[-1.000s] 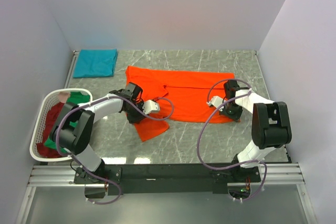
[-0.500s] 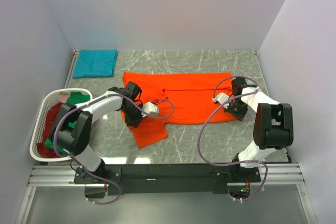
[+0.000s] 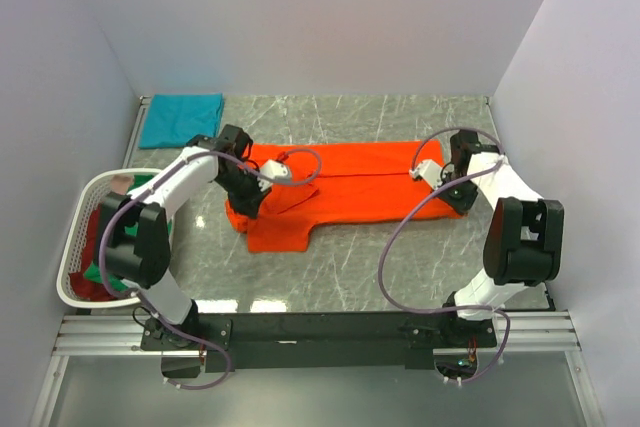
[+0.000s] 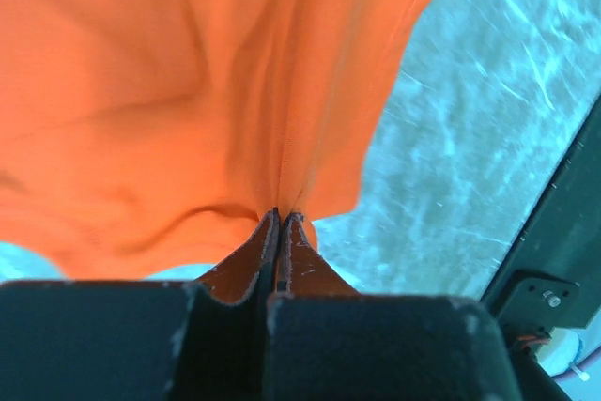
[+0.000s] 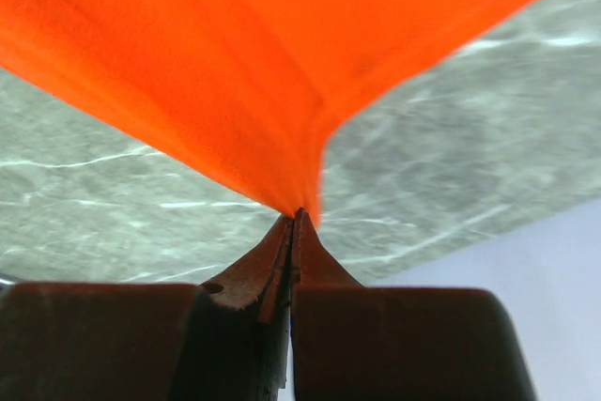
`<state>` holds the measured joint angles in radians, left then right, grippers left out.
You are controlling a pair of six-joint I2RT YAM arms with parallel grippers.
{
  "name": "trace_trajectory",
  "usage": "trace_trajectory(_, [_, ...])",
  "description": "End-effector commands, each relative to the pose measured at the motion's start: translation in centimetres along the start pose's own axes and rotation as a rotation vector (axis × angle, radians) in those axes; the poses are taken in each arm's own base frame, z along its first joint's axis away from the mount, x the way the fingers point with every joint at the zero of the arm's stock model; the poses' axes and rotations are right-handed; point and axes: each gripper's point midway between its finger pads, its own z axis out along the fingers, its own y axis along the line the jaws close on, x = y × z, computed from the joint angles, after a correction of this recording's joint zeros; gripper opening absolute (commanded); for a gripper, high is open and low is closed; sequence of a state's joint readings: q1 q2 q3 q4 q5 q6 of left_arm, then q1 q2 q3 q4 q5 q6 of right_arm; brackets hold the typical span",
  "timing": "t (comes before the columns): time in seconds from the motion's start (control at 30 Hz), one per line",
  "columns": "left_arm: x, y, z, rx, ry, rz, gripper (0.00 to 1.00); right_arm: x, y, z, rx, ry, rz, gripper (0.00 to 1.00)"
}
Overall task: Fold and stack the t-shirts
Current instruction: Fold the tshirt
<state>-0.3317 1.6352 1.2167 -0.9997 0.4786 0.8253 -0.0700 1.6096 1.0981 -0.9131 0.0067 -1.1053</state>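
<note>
Evidently mid-fold: the left gripper (image 4: 282,218) pinches shut on one end of the bright orange soft cloth t-shirt (image 4: 178,72), and the right gripper (image 5: 296,216) on the other. The cloth fans out ahead of both jaws over the grey marbled table (image 3: 400,267). Both arms reach forward and low. Next, probably, the held edge must be carried across evenly. Far beyond the left jaws lies a folded teal cloth t-shirt (image 3: 180,119).

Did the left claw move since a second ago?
Yes. The left claw, shut on the orange shirt, went farther back and leftward, nearer the folded teal shirt.
</note>
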Motion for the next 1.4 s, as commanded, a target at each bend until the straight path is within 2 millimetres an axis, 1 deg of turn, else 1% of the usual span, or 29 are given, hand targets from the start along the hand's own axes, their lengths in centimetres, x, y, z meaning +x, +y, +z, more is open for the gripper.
trace_trajectory(0.0, [-1.4, 0.1, -0.8, 0.042, -0.028, -0.012, 0.01, -0.4, -1.5, -0.8, 0.004, -0.004, -0.011, 0.0])
trace_trajectory(0.03, [-1.9, 0.7, -1.1, 0.025, -0.037, -0.01, 0.01, -0.7, -2.1, -1.2, 0.014, -0.01, -0.012, 0.0])
trace_trajectory(0.1, [-2.3, 1.4, -0.8, 0.017, -0.037, -0.017, 0.01, -0.9, -2.5, -1.0, 0.008, -0.006, -0.009, 0.0])
trace_trajectory(0.13, [-2.7, 2.1, -1.2, -0.003, -0.044, -0.019, 0.01, -1.3, -3.2, -1.3, 0.023, -0.014, -0.009, 0.0])
trace_trajectory(0.17, [-2.8, 2.6, -0.9, 0.0, -0.043, -0.039, 0.01, -1.4, -3.5, -1.4, 0.024, -0.015, -0.01, 0.0])
trace_trajectory(0.2, [-2.9, 3.0, -0.9, 0.001, -0.043, -0.047, 0.01, -1.5, -3.7, -1.0, 0.016, -0.011, -0.012, 0.0])
trace_trajectory(0.23, [-3.5, 3.8, -1.4, -0.015, -0.055, -0.053, 0.01, -1.8, -4.4, -1.2, 0.028, -0.014, -0.015, 0.0])
trace_trajectory(0.27, [-3.4, 4.3, -1.0, -0.006, -0.044, -0.068, 0.01, -1.9, -4.7, -1.1, 0.032, -0.01, -0.014, 0.0])
trace_trajectory(0.3, [-3.5, 4.8, -1.0, -0.009, -0.044, -0.072, 0.01, -2.0, -4.9, -0.6, 0.02, -0.002, -0.018, 0.0])
trace_trajectory(0.33, [-4.1, 5.5, -1.4, -0.024, -0.055, -0.067, 0.01, -2.2, -5.6, -0.8, 0.033, -0.002, -0.018, 0.0])
trace_trajectory(0.37, [-4.1, 6.0, -1.0, -0.021, -0.045, -0.075, 0.01, -2.3, -6.0, -0.8, 0.039, 0.0, -0.017, 0.0])
trace_trajectory(0.4, [-4.3, 6.4, -1.1, -0.027, -0.046, -0.075, 0.01, -2.4, -6.2, -0.4, 0.032, 0.007, -0.022, 0.0])
trace_trajectory(0.43, [-4.8, 7.1, -1.3, -0.041, -0.055, -0.069, 0.01, -2.7, -6.8, -0.6, 0.044, 0.003, -0.023, 0.0])
trace_trajectory(0.47, [-4.8, 7.5, -1.0, -0.043, -0.048, -0.074, 0.01, -2.7, -7.1, -0.5, 0.046, 0.004, -0.022, 0.0])
trace_trajectory(0.5, [-5.2, 8.0, -1.1, -0.052, -0.053, -0.067, 0.01, -2.8, -7.2, -0.1, 0.039, 0.01, -0.02, 0.0])
trace_trajectory(0.57, [-5.1, 8.6, -0.8, -0.052, -0.048, -0.075, 0.01, -3.3, -8.0, -0.3, 0.05, 0.005, -0.024, 0.0])
trace_trajectory(0.6, [-5.4, 9.0, -0.9, -0.061, -0.052, -0.073, 0.01, -3.4, -8.2, 0.1, 0.042, 0.012, -0.025, 0.0])
trace_trajectory(0.67, [-5.2, 9.7, -0.6, -0.062, -0.043, -0.078, 0.01, -3.8, -9.1, -0.2, 0.059, 0.009, -0.022, 0.0])
trace_trajectory(0.7, [-5.4, 10.1, -0.8, -0.071, -0.046, -0.075, 0.01, -3.7, -9.2, 0.2, 0.05, 0.015, -0.023, 0.0])
trace_trajectory(0.8, [-5.4, 10.8, -0.8, -0.073, -0.044, -0.077, 0.01, -4.4, -10.3, 0.1, 0.061, 0.014, -0.027, 0.0])
trace_trajectory(0.87, [-5.3, 11.2, -0.4, -0.068, -0.038, -0.083, 0.01, -4.6, -10.6, 0.6, 0.053, 0.018, -0.03, 0.0])
trace_trajectory(0.9, [-5.3, 11.5, -0.5, -0.074, -0.037, -0.086, 0.01, -5.0, -11.0, 0.4, 0.062, 0.014, -0.031, 0.0])
trace_trajectory(0.97, [-5.2, 11.9, -0.3, -0.073, -0.033, -0.089, 0.01, -5.3, -11.2, 0.8, 0.055, 0.02, -0.038, 0.0])
trace_trajectory(1.03, [-5.1, 12.3, -0.1, -0.076, -0.033, -0.099, 0.01, -5.7, -11.6, 0.8, 0.062, 0.02, -0.045, 0.0])
trace_trajectory(1.07, [-5.1, 12.6, -0.1, -0.079, -0.032, -0.1, 0.01, -5.8, -11.7, 1.2, 0.055, 0.025, -0.049, 0.0])
trace_trajectory(1.1, [-5.3, 12.7, -0.2, -0.081, -0.036, -0.1, 0.01, -6.0, -12.0, 1.0, 0.06, 0.022, -0.05, 0.0])
trace_trajectory(1.17, [-5.2, 13.0, 0.1, -0.081, -0.03, -0.103, 0.01, -6.2, -12.2, 1.2, 0.055, 0.028, -0.056, 0.0])
trace_trajectory(1.3, [-5.6, 13.6, 0.3, -0.08, -0.036, -0.113, 0.01, -6.7, -12.7, 1.4, 0.063, 0.028, -0.06, 0.0])
trace_trajectory(1.37, [-5.7, 13.7, 0.6, -0.076, -0.035, -0.114, 0.01, -6.9, -12.6, 1.6, 0.058, 0.03, -0.061, 0.0])
